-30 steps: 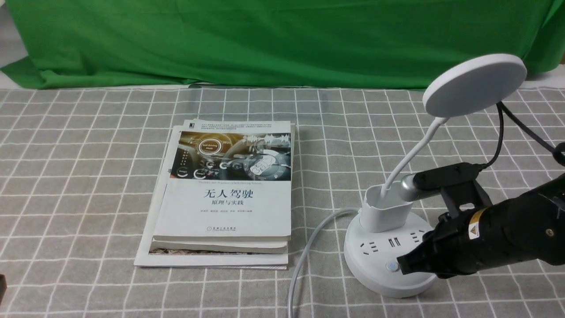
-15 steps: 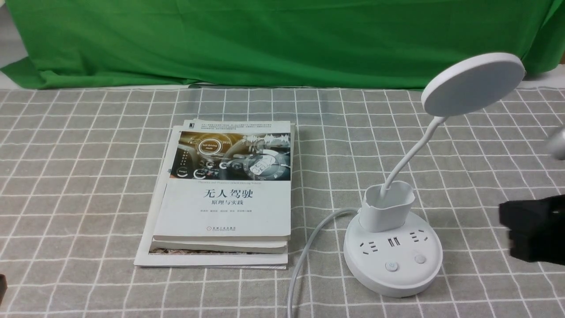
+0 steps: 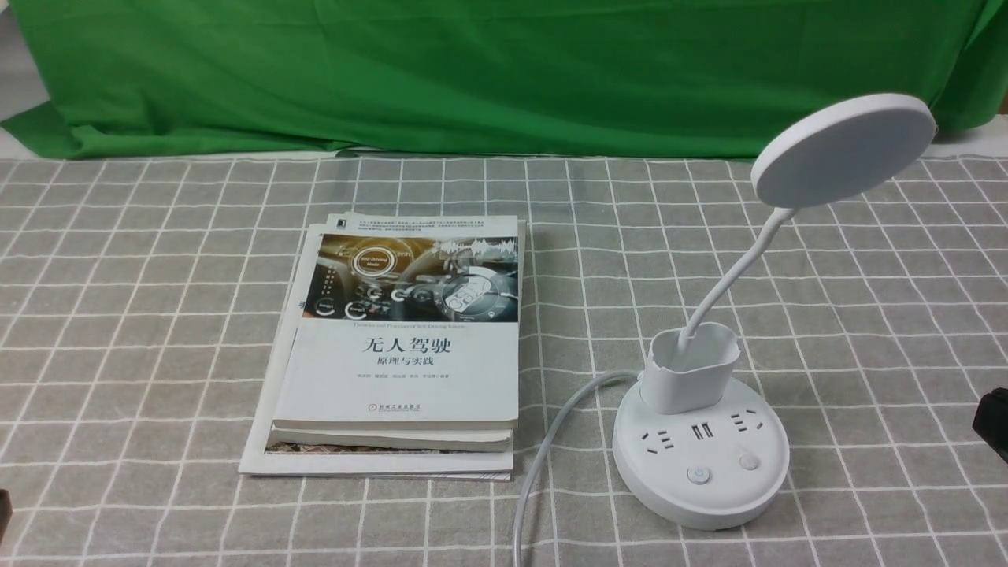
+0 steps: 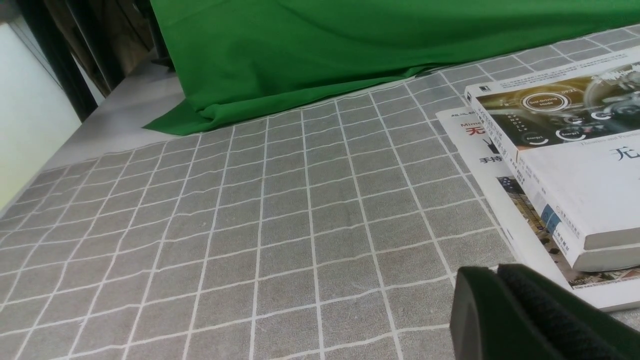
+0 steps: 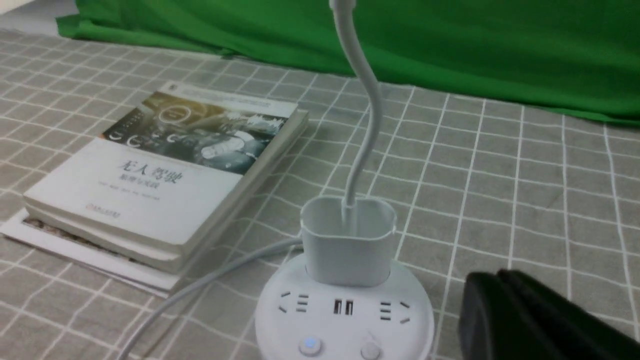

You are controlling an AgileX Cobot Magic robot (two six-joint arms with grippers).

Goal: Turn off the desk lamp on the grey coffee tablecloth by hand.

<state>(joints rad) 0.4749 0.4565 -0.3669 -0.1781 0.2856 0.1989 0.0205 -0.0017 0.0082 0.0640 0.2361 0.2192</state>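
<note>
The white desk lamp (image 3: 701,449) stands on the grey coffee tablecloth (image 3: 142,315) at the right, with a round disc head (image 3: 843,150), a bendy neck, a small cup and a round base with two buttons. Its base also shows in the right wrist view (image 5: 345,315). My right gripper (image 5: 492,285) is shut and empty, off to the right of the base and not touching it; only a black tip shows at the front view's right edge (image 3: 994,421). My left gripper (image 4: 492,275) is shut and empty, well above the cloth near the books.
A stack of books (image 3: 405,339) on a magazine lies left of the lamp, also in the left wrist view (image 4: 565,165). The lamp's white cable (image 3: 543,457) runs from the base toward the front edge. A plain green cloth (image 3: 472,71) hangs along the back.
My right arm has pulled back to the right, from its tip on the lamp base's left button to almost out of the front view. The lamp head has swayed slightly. The left arm has not moved.
</note>
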